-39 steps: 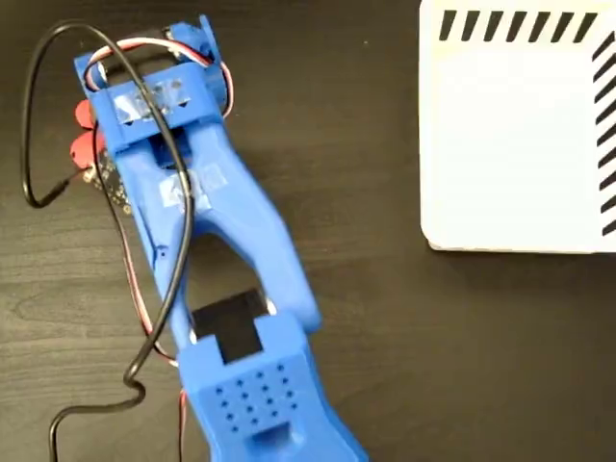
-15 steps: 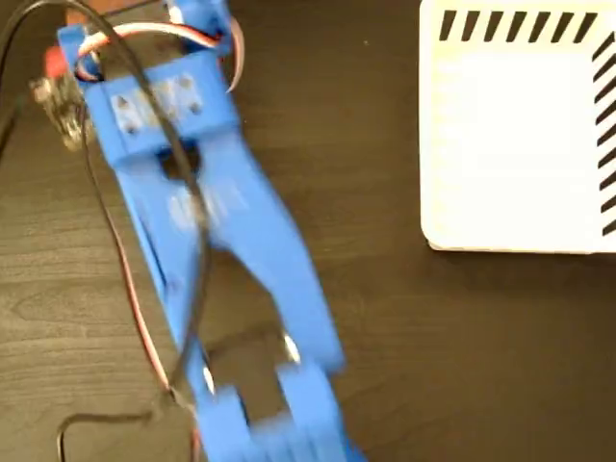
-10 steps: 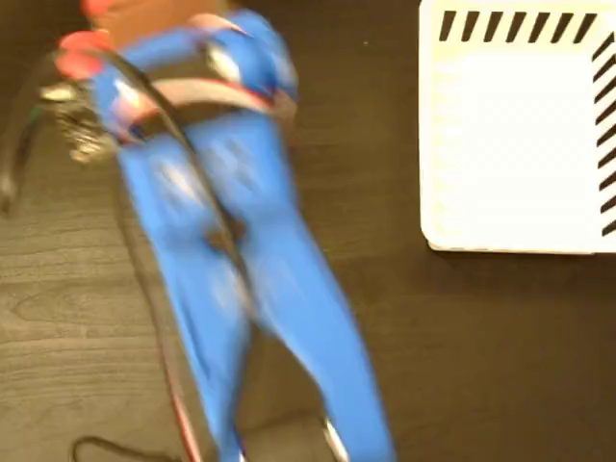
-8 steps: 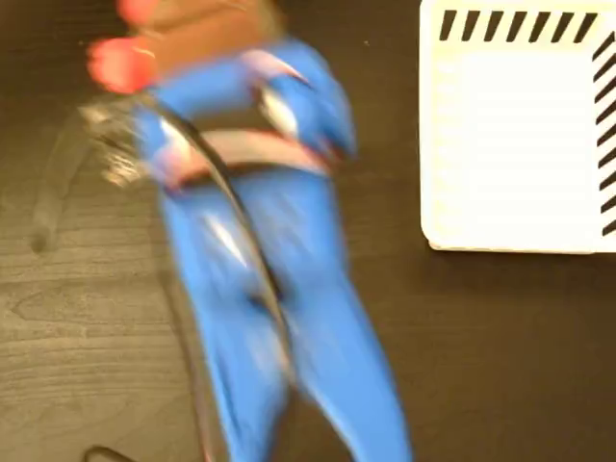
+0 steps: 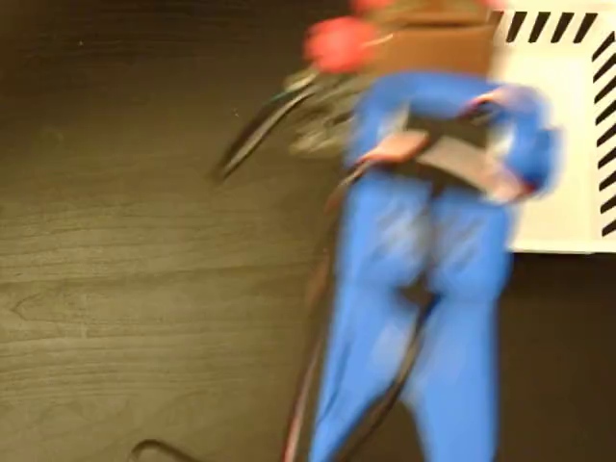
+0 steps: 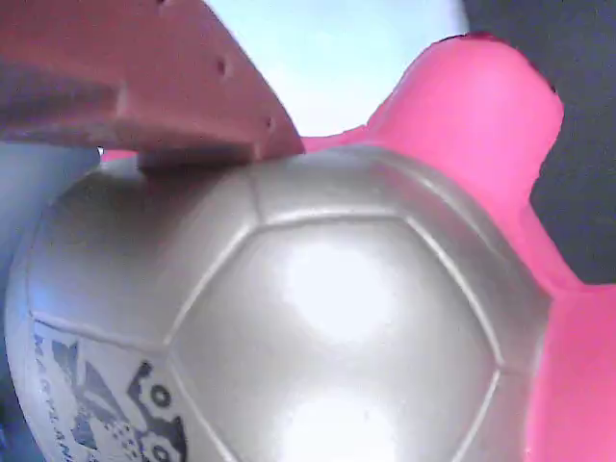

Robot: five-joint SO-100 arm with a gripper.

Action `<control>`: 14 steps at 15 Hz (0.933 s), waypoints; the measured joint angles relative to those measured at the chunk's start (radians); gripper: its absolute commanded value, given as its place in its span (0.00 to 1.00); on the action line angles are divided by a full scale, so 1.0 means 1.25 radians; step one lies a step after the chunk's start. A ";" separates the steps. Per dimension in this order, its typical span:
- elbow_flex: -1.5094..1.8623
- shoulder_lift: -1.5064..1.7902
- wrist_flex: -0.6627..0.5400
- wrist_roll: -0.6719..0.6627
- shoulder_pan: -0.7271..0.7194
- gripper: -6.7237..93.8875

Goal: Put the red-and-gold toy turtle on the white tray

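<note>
A dark wood-grain table (image 5: 125,289) fills the fixed view, and the white tray (image 5: 568,144) with black diagonal stripes along its edges lies at the far right corner, partly covered by the arm. The blue arm (image 5: 423,318), smeared by motion blur, rises from the near edge and reaches across the tray's left part, dark cables (image 5: 318,385) trailing along its left side. At its far end the gripper (image 5: 423,29) carries the red-and-gold toy turtle (image 6: 318,318), seen there as a red blur at the tray's far left edge. The wrist view shows the jaws clamped on the turtle: a reddish finger (image 6: 144,87) presses onto the shiny domed shell, with a printed logo at lower left.
</note>
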 measured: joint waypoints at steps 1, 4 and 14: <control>-0.036 -0.064 -0.011 0.021 0.022 0.07; -0.141 -0.223 -0.027 0.074 0.086 0.07; -0.141 -0.315 -0.015 0.054 0.148 0.07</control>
